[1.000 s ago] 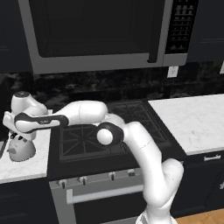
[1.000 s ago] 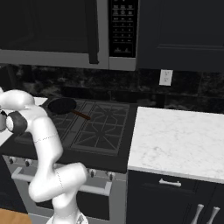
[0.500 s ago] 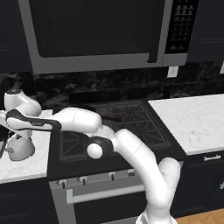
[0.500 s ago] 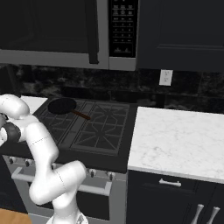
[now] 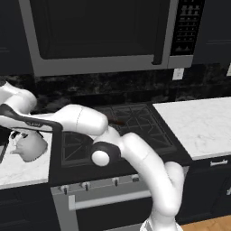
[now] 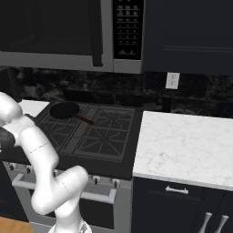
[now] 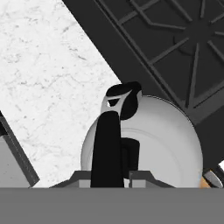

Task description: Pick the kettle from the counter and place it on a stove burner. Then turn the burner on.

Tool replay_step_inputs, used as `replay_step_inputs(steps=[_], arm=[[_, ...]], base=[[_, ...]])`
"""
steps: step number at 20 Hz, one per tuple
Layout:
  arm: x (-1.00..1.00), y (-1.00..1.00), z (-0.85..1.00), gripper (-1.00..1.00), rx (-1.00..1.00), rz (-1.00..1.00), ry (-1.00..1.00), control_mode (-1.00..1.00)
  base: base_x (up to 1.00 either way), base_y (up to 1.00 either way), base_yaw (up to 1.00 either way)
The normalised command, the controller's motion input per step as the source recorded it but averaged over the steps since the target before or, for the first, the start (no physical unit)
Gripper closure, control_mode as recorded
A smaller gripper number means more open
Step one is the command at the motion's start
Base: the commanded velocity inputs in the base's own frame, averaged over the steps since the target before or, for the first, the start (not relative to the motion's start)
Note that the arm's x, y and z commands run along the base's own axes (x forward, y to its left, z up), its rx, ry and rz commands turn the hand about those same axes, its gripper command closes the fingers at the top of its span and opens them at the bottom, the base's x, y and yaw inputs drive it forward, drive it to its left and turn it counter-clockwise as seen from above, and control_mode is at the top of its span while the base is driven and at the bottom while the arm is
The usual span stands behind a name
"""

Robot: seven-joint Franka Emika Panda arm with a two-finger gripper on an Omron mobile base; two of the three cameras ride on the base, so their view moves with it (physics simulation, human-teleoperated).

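The pale silver-grey kettle (image 5: 30, 146) is at the narrow marble counter (image 5: 18, 169) left of the stove, by its right edge. My gripper (image 5: 18, 134) reaches far left over it and is shut on its black arched handle. In the hand view the kettle (image 7: 162, 144) lies right below the gripper (image 7: 111, 177), its handle running up between the fingers, its body overlapping the counter (image 7: 43, 65) and the cooktop edge. I cannot tell whether it still touches the counter. The stove burner grates (image 5: 131, 124) (image 6: 100, 132) (image 7: 183, 43) lie to the right, with no flame in sight.
A black frying pan (image 6: 65, 109) sits on the rear left burner. A microwave (image 5: 99, 31) hangs low over the stove. Knobs (image 5: 83, 185) line the stove front. The wider marble counter (image 6: 186, 145) lies to the right.
The gripper has gone from open to shut on the kettle's handle. The arm has swung further left and lower, and the kettle has shifted slightly to the right.
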Motion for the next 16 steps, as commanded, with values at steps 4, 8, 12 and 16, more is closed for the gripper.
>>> replay_step_inputs(steps=[4,8,12,16], arm=[[-1.0,-1.0,0.1,1.0,0.0,0.0,-0.47,-1.0],[-1.0,-1.0,0.29,1.0,0.0,0.0,-0.48,-1.0],[-1.0,-1.0,0.35,1.0,0.0,0.0,-0.48,-1.0],[-0.89,-1.0,0.43,1.0,0.05,-0.05,-0.43,-1.0]], base=[[0.0,0.0,0.0],[0.0,0.0,0.0],[0.0,0.0,0.0],[0.0,0.0,0.0]])
